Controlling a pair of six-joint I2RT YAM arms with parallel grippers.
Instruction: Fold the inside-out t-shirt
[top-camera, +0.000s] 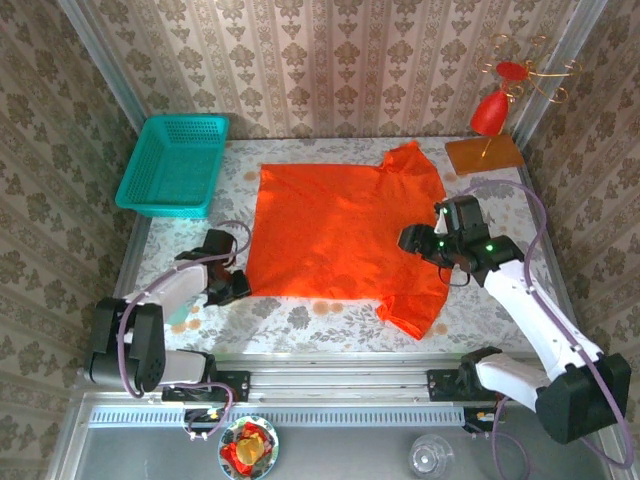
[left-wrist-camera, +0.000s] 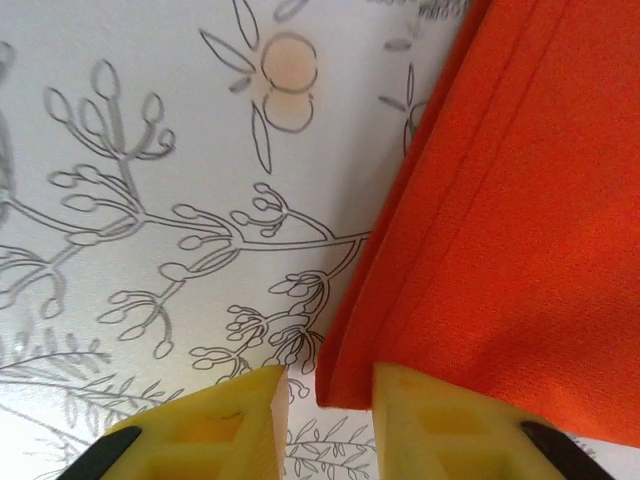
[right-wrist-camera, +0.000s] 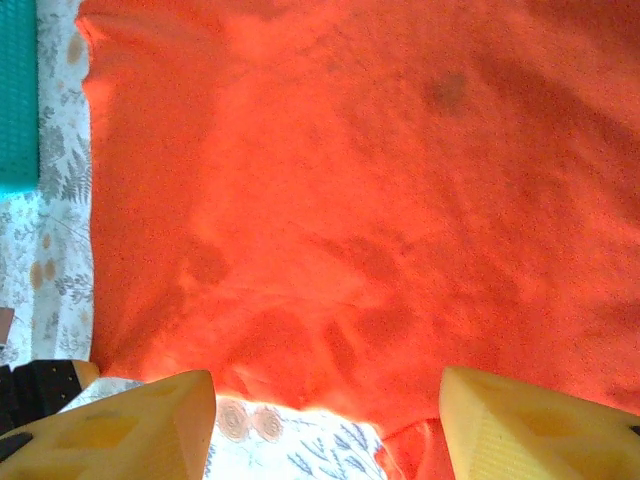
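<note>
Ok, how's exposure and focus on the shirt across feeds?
Top external: even light, sharp bright orange thin-cloth t-shirt. Left wrist: crisp hem weave and white floral-print tablecloth, no glare. Right wrist: soft, cloth washed out in a pale patch, tablecloth near the hem blown white.

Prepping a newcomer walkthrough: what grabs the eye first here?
The bright orange t-shirt spread flat in the middle. The left gripper sits open at its near-left corner, straddling the hem, and the right gripper is partly open over its right side. A teal basket lies at the far left, a red ornament at the far right.
</note>
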